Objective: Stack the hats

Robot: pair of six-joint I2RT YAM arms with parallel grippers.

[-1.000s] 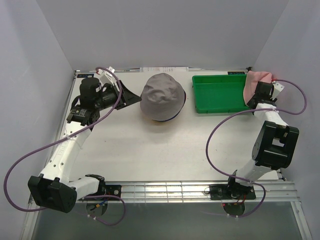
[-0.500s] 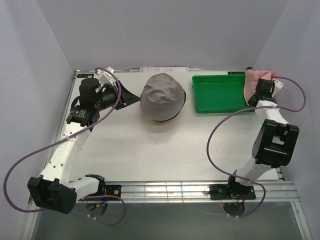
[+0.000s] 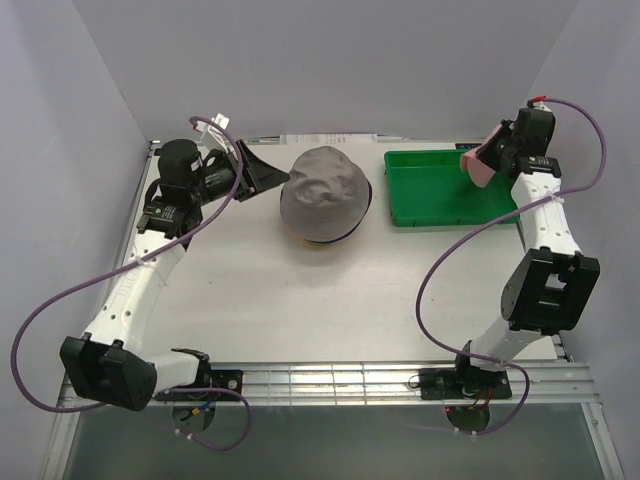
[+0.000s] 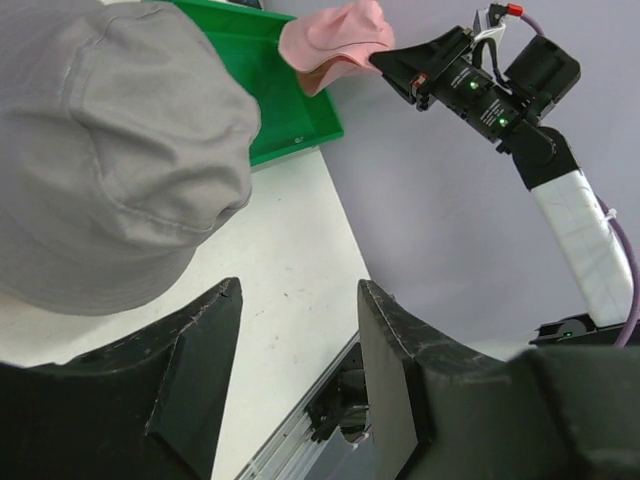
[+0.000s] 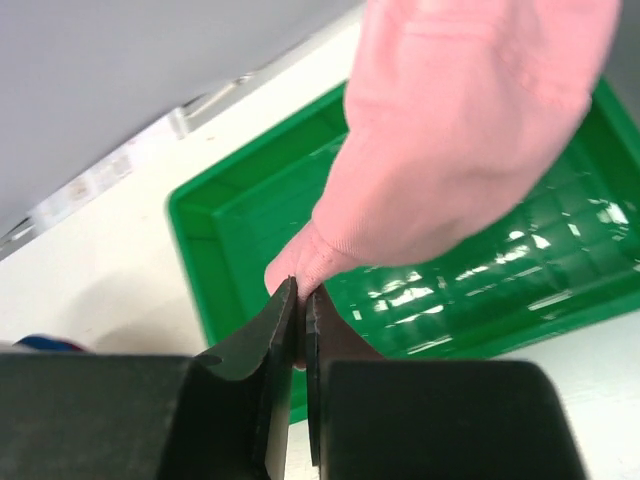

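Observation:
A grey hat (image 3: pixel 325 192) lies crown up at the back middle of the table, with dark rims of other hats showing under its edge. It fills the upper left of the left wrist view (image 4: pixel 120 160). My left gripper (image 3: pixel 275 178) is open just left of it, with nothing between its fingers (image 4: pixel 298 285). My right gripper (image 3: pixel 490 158) is shut on the brim of a pink hat (image 3: pixel 476 163), which hangs in the air above the green bin. The right wrist view shows the jaws (image 5: pixel 303 290) pinching the pink fabric (image 5: pixel 460 130).
A green plastic bin (image 3: pixel 440 205) stands at the back right, its inside bare in the right wrist view (image 5: pixel 250 250). Grey walls close in the back and both sides. A metal rail (image 3: pixel 330 380) runs along the front edge between the arm bases.
My right gripper has shut on the pink hat and lifted it from the far right corner, up and left over the bin. My left gripper has edged closer to the grey hat.

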